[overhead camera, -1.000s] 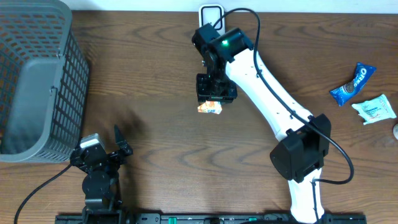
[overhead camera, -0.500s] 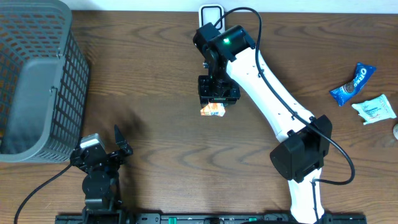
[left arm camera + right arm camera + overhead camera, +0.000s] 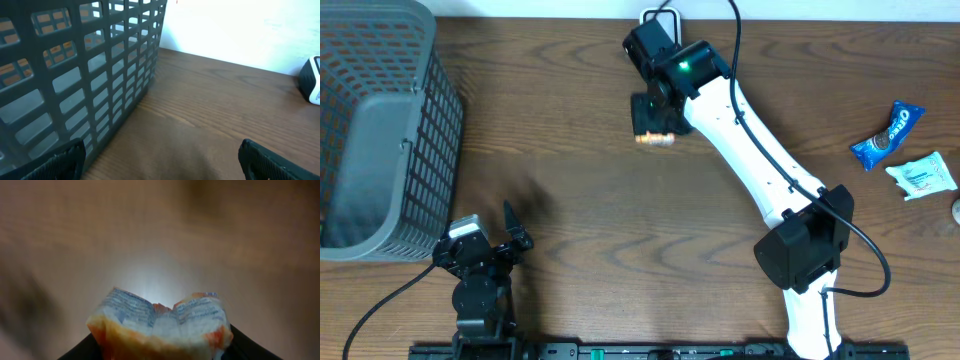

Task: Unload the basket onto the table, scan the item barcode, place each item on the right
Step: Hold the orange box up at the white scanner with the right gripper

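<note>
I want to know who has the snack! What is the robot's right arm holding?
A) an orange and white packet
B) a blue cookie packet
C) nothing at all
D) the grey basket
A: the wrist view shows the orange and white packet pinched between the right jaws, while the blue cookie packet lies apart on the table.

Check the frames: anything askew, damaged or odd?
The orange-and-white packet pinched in the jaws of the right gripper is buckled into a V. Its printed face is creased down the middle, so it does not lie flat. Nothing else stands out.
</note>
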Robot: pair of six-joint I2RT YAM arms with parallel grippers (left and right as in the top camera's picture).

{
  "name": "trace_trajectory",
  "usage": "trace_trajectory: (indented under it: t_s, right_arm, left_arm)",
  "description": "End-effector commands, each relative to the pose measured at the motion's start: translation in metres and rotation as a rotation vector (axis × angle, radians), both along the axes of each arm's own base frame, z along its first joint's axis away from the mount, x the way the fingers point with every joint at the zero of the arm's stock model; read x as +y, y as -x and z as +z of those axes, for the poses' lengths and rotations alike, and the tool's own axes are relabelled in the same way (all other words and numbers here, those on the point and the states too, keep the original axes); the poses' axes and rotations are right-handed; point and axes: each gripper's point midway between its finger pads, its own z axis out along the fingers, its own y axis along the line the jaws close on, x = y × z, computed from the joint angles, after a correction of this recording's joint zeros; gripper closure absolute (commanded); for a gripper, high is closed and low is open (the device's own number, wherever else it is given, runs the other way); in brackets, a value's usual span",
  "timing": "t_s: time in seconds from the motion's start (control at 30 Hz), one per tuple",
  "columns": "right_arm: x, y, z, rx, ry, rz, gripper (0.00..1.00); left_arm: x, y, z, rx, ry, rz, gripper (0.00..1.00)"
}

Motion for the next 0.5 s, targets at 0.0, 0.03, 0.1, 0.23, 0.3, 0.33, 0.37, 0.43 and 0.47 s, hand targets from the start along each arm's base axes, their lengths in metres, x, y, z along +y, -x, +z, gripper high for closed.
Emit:
trace_trajectory:
  t_s: [0.0,0.03,0.1,0.23,0.3,0.33,0.37,0.43,0.47]
  right_arm:
    - [-0.018,-0.042,0.019,-0.219,0.122,-0.042,0.48]
    - [-0.017,-0.054,0.026,-0.28,0.129,-0.048,0.47]
    - [-0.015,-0.077,0.04,-0.399,0.142,-0.047,0.47]
    - [-0.005,-0.11,0.06,-0.563,0.127,-0.021,0.48]
    - [-0.002,-0.124,0.063,-0.62,0.123,-0.002,0.48]
    - [-0.001,-0.132,0.062,-0.642,0.125,0.004,0.48]
    - [-0.002,-0.139,0.061,-0.661,0.127,0.008,0.47]
    - [-0.006,-0.155,0.055,-0.694,0.133,0.005,0.47]
    - [-0.009,-0.163,0.051,-0.705,0.132,-0.007,0.47]
  left_arm:
    - [0.0,0.0,-0.016,0.04,-0.008,0.003,0.02]
    - [0.0,0.0,-0.016,0.04,-0.008,0.003,0.02]
    - [0.0,0.0,-0.016,0.04,-0.008,0.003,0.02]
    - [0.0,0.0,-0.016,0.04,-0.008,0.003,0.02]
    - [0.0,0.0,-0.016,0.04,-0.008,0.003,0.02]
    - [0.001,0.0,-0.016,0.04,-0.008,0.004,0.02]
    - [0.0,0.0,-0.016,0.04,-0.008,0.003,0.02]
    - [0.0,0.0,-0.016,0.04,-0.008,0.003,0.02]
    - [0.0,0.0,-0.016,0.04,-0.008,0.003,0.02]
